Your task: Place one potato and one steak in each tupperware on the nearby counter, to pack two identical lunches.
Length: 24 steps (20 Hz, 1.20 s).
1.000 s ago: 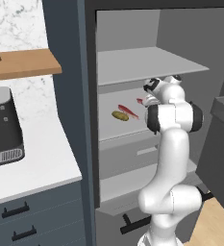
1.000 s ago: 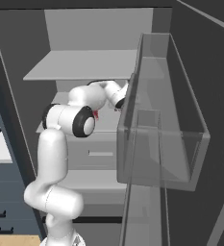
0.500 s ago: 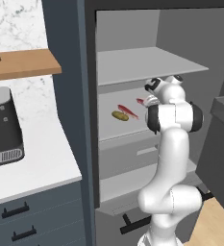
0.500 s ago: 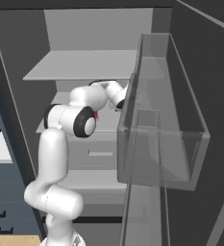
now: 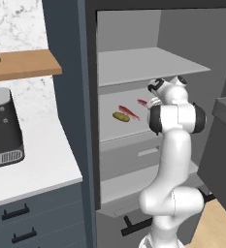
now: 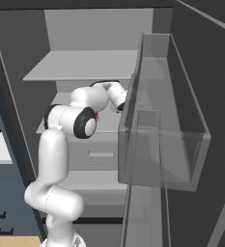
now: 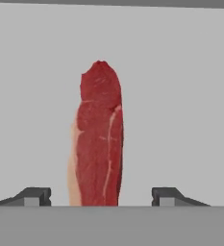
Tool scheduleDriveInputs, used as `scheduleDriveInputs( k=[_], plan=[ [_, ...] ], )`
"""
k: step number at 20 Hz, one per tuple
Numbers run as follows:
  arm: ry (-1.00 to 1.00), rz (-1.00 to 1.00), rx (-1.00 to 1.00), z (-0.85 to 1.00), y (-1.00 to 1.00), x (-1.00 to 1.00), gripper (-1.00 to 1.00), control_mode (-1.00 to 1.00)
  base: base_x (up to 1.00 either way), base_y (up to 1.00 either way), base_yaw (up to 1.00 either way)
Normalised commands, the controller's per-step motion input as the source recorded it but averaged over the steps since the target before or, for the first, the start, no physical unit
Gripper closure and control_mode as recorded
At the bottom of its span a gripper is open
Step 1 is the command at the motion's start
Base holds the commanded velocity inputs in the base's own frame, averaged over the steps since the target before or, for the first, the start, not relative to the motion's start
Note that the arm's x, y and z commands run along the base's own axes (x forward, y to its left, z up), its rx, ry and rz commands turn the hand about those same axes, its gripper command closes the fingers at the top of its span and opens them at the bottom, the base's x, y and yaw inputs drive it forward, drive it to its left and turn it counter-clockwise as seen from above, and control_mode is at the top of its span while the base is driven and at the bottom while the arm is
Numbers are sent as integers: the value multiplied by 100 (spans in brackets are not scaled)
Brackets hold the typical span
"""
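White counter (image 5: 41, 169): left of the open cabinet, above dark drawers.
Potato (image 5: 120, 116): on the middle shelf (image 5: 134, 128).
Steak (image 5: 128, 112): just right of the potato, touching it.
Second steak (image 7: 98, 139): flat on the shelf, between the fingertips.
Gripper (image 7: 100, 196): jaws apart, straddling this steak without touching it.

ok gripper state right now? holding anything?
Gripper: open, fingertips apart on either side of a steak lying on the fridge shelf, with gaps showing both sides. Nothing held.
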Motion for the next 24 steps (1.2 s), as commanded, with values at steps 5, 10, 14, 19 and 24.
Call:
scheduleDriveInputs(
  k=[5,10,14,19,24],
  plan=[
    [0,7,0,-36,19,0,-100,-100,0,0,0],
    [1,6,0,-34,22,0,100,-100,0,0,0],
    [4,4,0,-21,17,0,100,-100,0,0,0],
    [5,1,0,-5,1,-6,100,-100,0,0,0],
    [2,0,0,0,2,-41,100,-100,0,0,0]
  ],
)
